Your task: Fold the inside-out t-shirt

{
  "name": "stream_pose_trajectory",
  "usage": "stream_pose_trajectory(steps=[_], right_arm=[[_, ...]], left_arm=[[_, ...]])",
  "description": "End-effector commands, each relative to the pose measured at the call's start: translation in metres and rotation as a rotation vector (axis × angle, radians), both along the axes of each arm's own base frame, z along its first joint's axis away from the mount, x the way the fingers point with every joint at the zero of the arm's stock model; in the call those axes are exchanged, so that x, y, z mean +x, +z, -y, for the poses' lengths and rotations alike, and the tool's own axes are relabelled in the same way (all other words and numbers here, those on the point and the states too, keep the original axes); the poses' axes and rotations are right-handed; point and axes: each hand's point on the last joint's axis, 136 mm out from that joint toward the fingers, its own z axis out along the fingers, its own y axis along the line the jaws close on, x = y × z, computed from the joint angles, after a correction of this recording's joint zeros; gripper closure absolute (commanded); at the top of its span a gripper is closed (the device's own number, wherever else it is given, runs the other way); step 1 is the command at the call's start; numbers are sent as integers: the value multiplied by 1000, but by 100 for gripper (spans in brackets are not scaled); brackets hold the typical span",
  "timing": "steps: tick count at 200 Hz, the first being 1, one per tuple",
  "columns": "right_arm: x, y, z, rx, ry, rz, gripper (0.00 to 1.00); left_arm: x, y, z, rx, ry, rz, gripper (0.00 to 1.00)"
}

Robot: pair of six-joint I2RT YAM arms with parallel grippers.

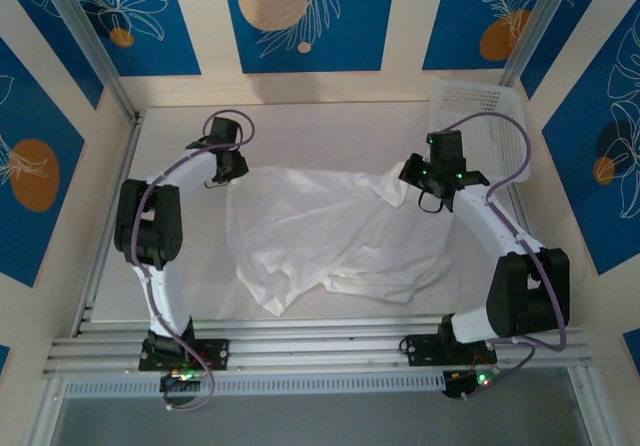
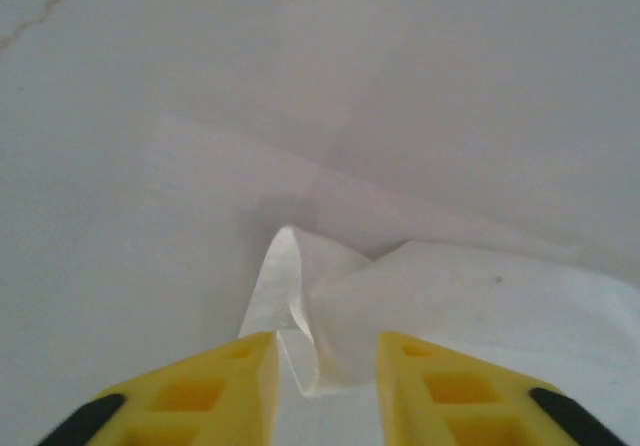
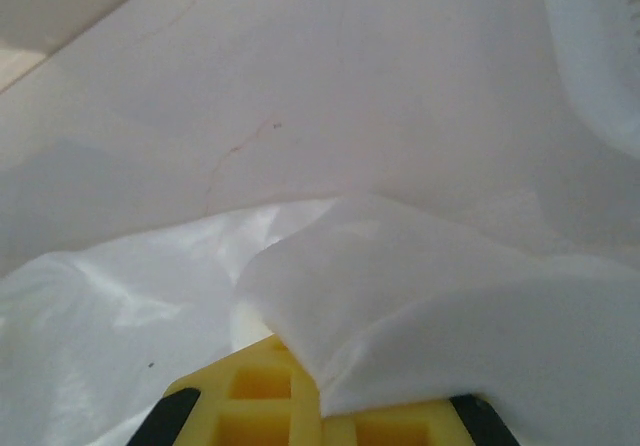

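Shirt (image 1: 330,231): lies mid-table, crumpled and roughly spread, near hem bunched and ragged, no fold made yet. Its far right corner is drawn up toward the right gripper (image 1: 437,198); its far left corner sits at the left gripper (image 1: 228,174).

Left gripper: jaws stand apart, with a thin upright fold of cloth in the gap, loose rather than pinched.

Right gripper: clenched. In the wrist view, cloth drapes over the closed yellow fingers (image 3: 260,381) and runs out from between them, so I read it as gripping the shirt's corner.

Basket (image 1: 480,101): far right corner of the table (image 1: 300,136), apart from the shirt.

Handling, as a judgement: light, limp, thin cloth. It will sag and wrinkle, cannot be pushed, and a pinch may catch one layer or both. Best holds look like seamed edges: shoulders, hem corners. Take both corners of one edge and pull taut before laying over.
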Motion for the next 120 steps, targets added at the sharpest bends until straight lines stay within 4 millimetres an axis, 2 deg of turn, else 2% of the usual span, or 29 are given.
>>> stream_pose_trajectory(steps=[1, 12, 24, 42, 62, 83, 120], right_arm=[[1, 35, 0, 18, 8, 107, 100], [-3, 39, -2, 30, 13, 112, 100], [-9, 41, -4, 50, 13, 119, 100], [-18, 42, -7, 76, 10, 133, 100], [-25, 40, -11, 86, 18, 135, 100], [-30, 39, -14, 88, 25, 128, 100], [-33, 39, -18, 86, 29, 124, 100]], left_arm=[[-18, 69, -2, -96, 22, 111, 66], [-45, 70, 4, -179, 36, 82, 67], [-75, 61, 15, -289, 50, 51, 69], [-117, 36, 29, -409, 72, -22, 73], [-148, 11, 41, -431, 57, -100, 73], [-164, -15, 44, -384, 51, -168, 72], [-159, -47, 44, -361, 73, -211, 67]])
